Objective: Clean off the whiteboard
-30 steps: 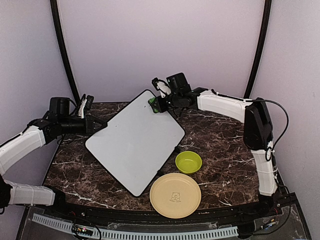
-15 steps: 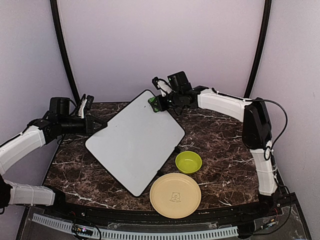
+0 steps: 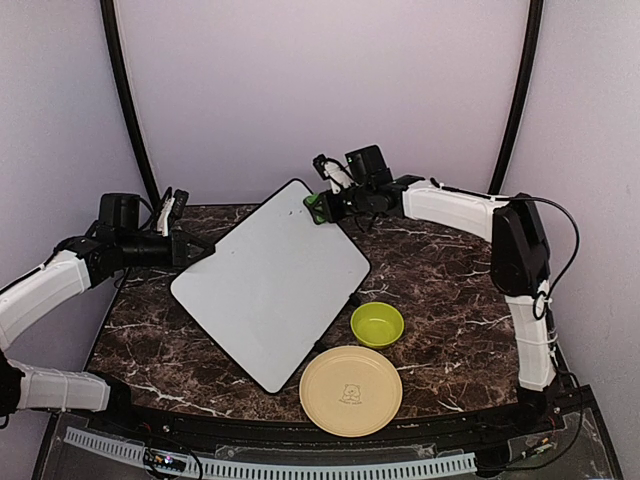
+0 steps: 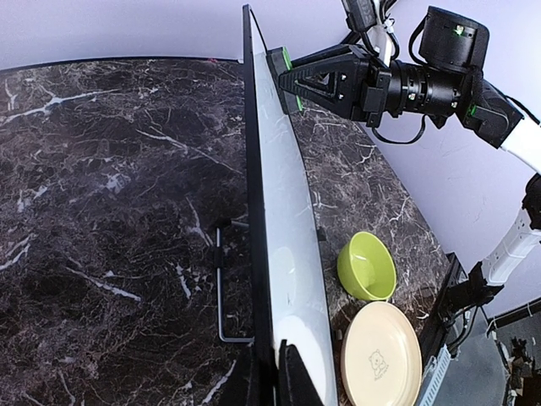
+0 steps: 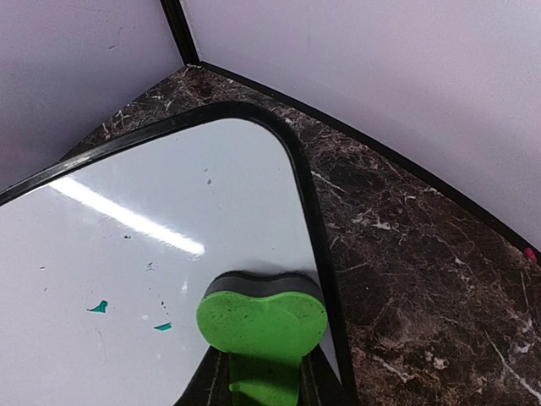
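The whiteboard (image 3: pixel 270 280) stands tilted at mid-table, the left gripper (image 3: pixel 192 248) clamped on its 9 o'clock edge; the right gripper (image 3: pixel 326 205), closed on a green eraser (image 3: pixel 314 208), holds it against the board's 12 o'clock corner; green specks (image 5: pixel 100 306) mark the surface; a bowl (image 3: pixel 377 324) and plate (image 3: pixel 325 385) lie at 5 o'clock.

One whiteboard (image 3: pixel 270 283), one green eraser (image 5: pixel 261 317), one green bowl (image 3: pixel 377 324), one beige plate (image 3: pixel 350 390)

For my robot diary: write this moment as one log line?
left gripper: shut on whiteboard | right gripper: shut on eraser, far corner | green specks unerased
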{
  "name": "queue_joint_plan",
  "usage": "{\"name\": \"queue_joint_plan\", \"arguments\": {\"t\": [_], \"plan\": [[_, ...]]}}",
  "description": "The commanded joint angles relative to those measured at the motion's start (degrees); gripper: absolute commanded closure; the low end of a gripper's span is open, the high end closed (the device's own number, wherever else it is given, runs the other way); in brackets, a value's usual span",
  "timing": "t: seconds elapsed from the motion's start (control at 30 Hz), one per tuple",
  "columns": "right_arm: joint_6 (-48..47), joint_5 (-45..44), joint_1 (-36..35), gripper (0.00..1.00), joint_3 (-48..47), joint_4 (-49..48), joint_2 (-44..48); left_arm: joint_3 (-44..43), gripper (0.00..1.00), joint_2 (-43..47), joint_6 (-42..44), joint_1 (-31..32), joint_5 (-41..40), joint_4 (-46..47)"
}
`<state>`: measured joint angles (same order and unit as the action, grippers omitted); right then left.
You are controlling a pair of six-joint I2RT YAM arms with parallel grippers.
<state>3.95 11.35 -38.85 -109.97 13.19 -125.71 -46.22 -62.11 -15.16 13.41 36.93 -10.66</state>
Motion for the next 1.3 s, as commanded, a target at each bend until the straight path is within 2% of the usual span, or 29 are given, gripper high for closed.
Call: {"name": "queue_joint_plan", "arguments": {"t": [0.0,0.2,0.37,0.5,0.83,1.1,1.27], "plan": [[0.03,4.06,-3.80,1.00,1.69,2.28,-0.08,-1.42,1.00,1.05,8.54,2.50,7.81,-0.53],[-0.48,3.89,-8.12,1.00,0.14,4.36,-0.55,-1.42,1.00,1.24,8.68,2.50,7.87,-0.77],[-1.10,-0.98,-10.69,1.00,-0.77,6.40,-0.52,-1.36,1.00,1.29,8.74,2.50,7.73,-0.71],[-0.56,-4.44,-8.67,1.00,-1.09,7.07,-1.28,-1.17,1.00,1.20,8.58,2.50,7.81,-0.52],[2.29,-1.61,0.35,1.00,0.50,4.53,-1.82,-1.12,1.00,1.17,8.71,2.50,7.42,-0.58],[2.51,0.67,0.31,1.00,3.16,2.54,-1.15,-0.98,1.00,0.95,8.61,2.50,7.60,-0.25],[1.40,0.33,-2.52,1.00,-4.93,5.49,-3.71,-0.98,1.00,0.85,8.55,2.50,7.74,-0.20]]}}
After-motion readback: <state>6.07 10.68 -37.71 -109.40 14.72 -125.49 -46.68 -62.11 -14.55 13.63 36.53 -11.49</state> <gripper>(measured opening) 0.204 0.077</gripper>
